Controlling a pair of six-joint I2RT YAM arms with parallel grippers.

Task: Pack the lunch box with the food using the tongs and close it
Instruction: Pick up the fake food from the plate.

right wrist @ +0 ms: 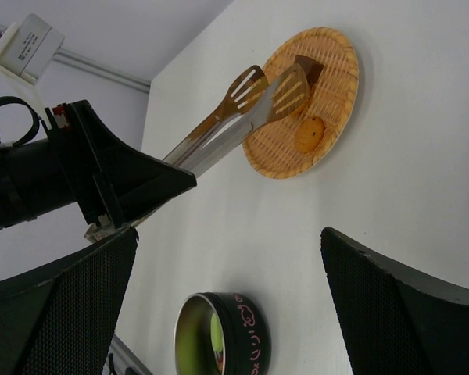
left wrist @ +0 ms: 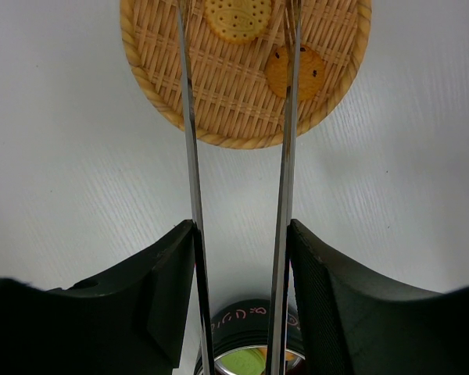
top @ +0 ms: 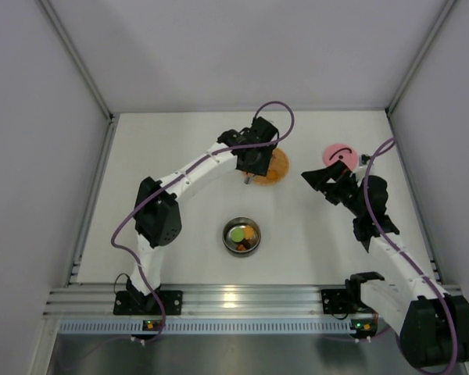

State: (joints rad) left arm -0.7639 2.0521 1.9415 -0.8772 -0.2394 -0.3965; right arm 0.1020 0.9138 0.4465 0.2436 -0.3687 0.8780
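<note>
Tongs [right wrist: 246,105] sit in the left gripper [left wrist: 241,234], whose jaws press narrowly on both steel arms, the scalloped tips slightly parted over the woven plate [left wrist: 219,109]. On it we see a yellow cracker [left wrist: 236,17] and a brown speckled cookie [left wrist: 305,72]. We find the lunch box [top: 241,248] lidless at the near middle of the table [top: 180,141], green and orange pieces [top: 238,233] inside. The right gripper [right wrist: 228,238] gapes wide near the pink lid [top: 338,154], holding nothing.

Beyond the woven plate [top: 278,167] the table [top: 180,141] lies bare for me, the lunch box [top: 227,234] stands on its near side, and the pink lid [top: 338,153] and my right gripper [top: 316,176] flank its right.
</note>
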